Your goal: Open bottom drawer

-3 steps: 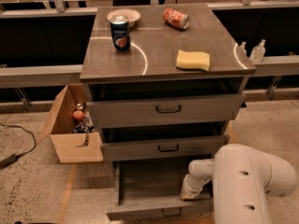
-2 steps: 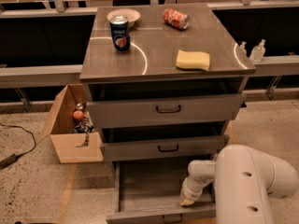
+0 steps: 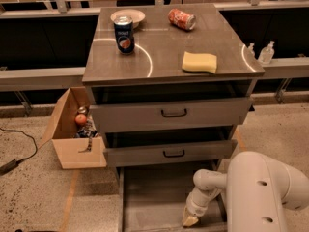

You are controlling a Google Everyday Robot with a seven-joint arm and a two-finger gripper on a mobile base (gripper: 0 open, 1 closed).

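Gripper point(image 3: 191, 220) low inside the pulled-out bottom drawer point(image 3: 149, 197), its grip state impossible to tell

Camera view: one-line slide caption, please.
End effector reaches down into the pulled-out bottom drawer, near its right side.

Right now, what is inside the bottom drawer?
The bottom drawer shows a bare grey floor and the gripper near its front right corner. The arm covers the drawer's right edge.
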